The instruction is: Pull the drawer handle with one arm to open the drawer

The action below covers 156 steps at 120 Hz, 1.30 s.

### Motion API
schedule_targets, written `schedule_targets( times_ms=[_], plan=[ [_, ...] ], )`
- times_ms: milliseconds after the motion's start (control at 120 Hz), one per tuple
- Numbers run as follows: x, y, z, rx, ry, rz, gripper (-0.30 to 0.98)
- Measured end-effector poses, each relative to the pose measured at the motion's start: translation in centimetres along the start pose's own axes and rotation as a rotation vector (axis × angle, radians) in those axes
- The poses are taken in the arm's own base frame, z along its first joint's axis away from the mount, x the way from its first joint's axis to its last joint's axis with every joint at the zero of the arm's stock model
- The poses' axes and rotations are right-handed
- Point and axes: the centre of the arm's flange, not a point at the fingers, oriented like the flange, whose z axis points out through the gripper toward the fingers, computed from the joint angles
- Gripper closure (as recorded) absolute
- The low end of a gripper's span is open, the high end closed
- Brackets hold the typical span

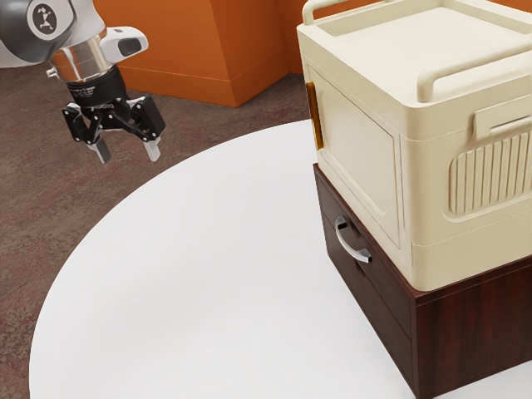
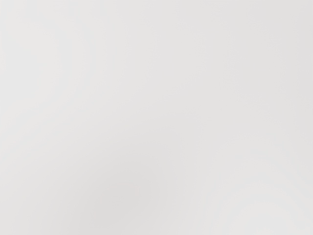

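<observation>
High at the exterior view's upper left, my gripper (image 1: pixel 126 156) points downward, its two fingers apart with nothing between them. Far from it, toward the exterior view's right, a dark brown wooden drawer unit (image 1: pixel 474 324) stands on the round white table. A curved silver handle (image 1: pixel 352 243) is fixed to the drawer front (image 1: pixel 376 291), which faces the table's open side. The drawer front sits flush with the unit. In the wrist view there is the plain pale table surface (image 2: pixel 156 98) with a faint soft shadow.
A large cream storage box (image 1: pixel 357 150) with raised rails rests on top of the drawer unit. An amber strip (image 1: pixel 313 115) stands along the box's side. White tabletop (image 1: pixel 208 274) spreads between my gripper and the handle. Behind are orange cabinets (image 1: pixel 191 50) on a brown floor.
</observation>
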Motion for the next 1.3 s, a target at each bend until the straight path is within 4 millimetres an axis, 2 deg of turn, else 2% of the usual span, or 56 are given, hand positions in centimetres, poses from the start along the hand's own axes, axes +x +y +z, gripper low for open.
schedule_targets(
  times_ms=[167, 200, 217, 258, 292, 333, 400, 475, 800, 1000, 1058, 1142, 1217, 1300],
  plan=[
    [0.0, 0.1, 0.0, -0.001, 0.0, 0.0, 0.0],
    [-0.2, 0.1, -0.7, -0.004, 0.011, 0.003, 0.0],
    [-0.4, 0.1, -1.9, -0.008, 0.034, 0.005, 0.0],
    [-2.0, 0.5, -8.3, -0.013, 0.163, 0.021, 0.0],
    [-3.3, 1.1, -11.5, -0.009, 0.229, 0.038, 0.0],
    [-4.3, 2.1, -13.3, -0.005, 0.262, 0.059, 0.0],
    [-4.9, 3.3, -14.1, 0.006, 0.274, 0.078, 0.0],
    [-5.1, 3.7, -14.3, 0.014, 0.274, 0.083, 0.0],
    [-4.9, 3.1, -13.8, 0.032, 0.258, 0.065, 0.0],
    [-2.9, 3.8, -8.6, 0.015, 0.15, 0.07, 0.0],
    [-3.2, 3.9, -8.0, -0.002, 0.119, 0.079, 0.0],
    [-3.9, 2.4, -6.1, -0.052, 0.039, 0.08, 0.0],
    [-4.1, 1.0, -5.5, -0.063, 0.006, 0.055, 0.0],
    [-4.1, 0.0, -6.4, -0.053, 0.029, 0.029, 0.0]
  ],
)
